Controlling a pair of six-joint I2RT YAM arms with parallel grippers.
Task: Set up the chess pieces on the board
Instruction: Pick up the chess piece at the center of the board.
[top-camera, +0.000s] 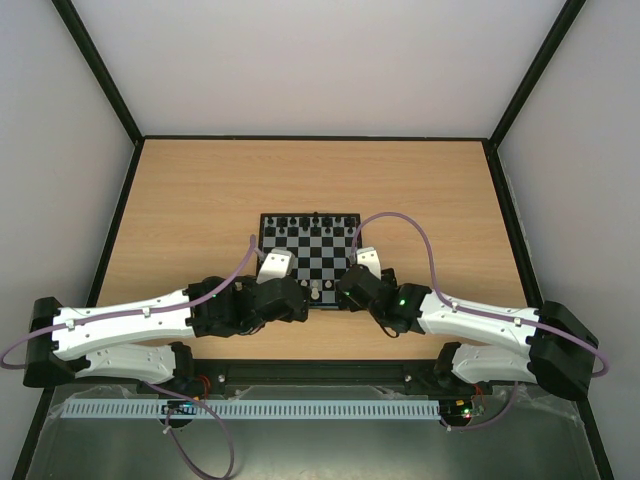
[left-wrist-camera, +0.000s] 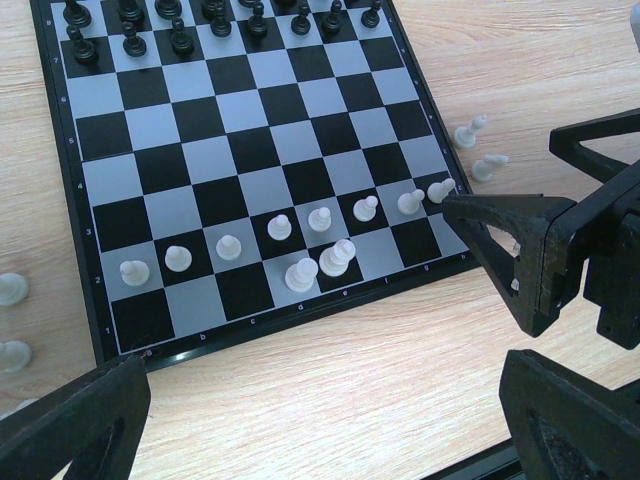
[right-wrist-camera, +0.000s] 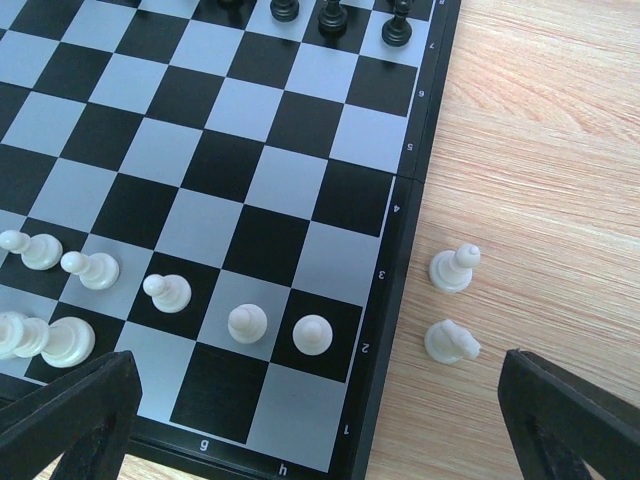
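The top view is showing the board (top-camera: 310, 250) lying mid-table (top-camera: 200, 200), black pieces (top-camera: 305, 222) lining its far edge. The left gripper (top-camera: 275, 267) is hovering at its lower left corner and the right gripper (top-camera: 368, 258) at its right edge. Both are holding their fingers spread wide, pinching nothing.

The left wrist view is adding what the overhead cannot resolve. A slanting row of white pawns (left-wrist-camera: 279, 227) is running across the board's lower part, and two taller white pieces (left-wrist-camera: 302, 274) are leaning together just below it. Loose white pieces (left-wrist-camera: 10, 289) are lying on the wood at the frame's left edge. This view is also catching the right gripper from outside, at the right of the frame near the board's corner.

The right wrist view is giving the closest look at two white chessmen (right-wrist-camera: 455, 268) sitting on the wood just beside the right rim, apart from each other.

The board's middle ranks are showing bare squares. Open wood is stretching beyond the far edge and to the right of the rim. White walls (top-camera: 60, 150) and a black frame (top-camera: 95, 70) are closing in the table.

In the right wrist view, small pale letters g and h are running along the near rim and numerals 1 to 6 up the right rim. The left wrist view is showing similar marks, mostly too small to read.
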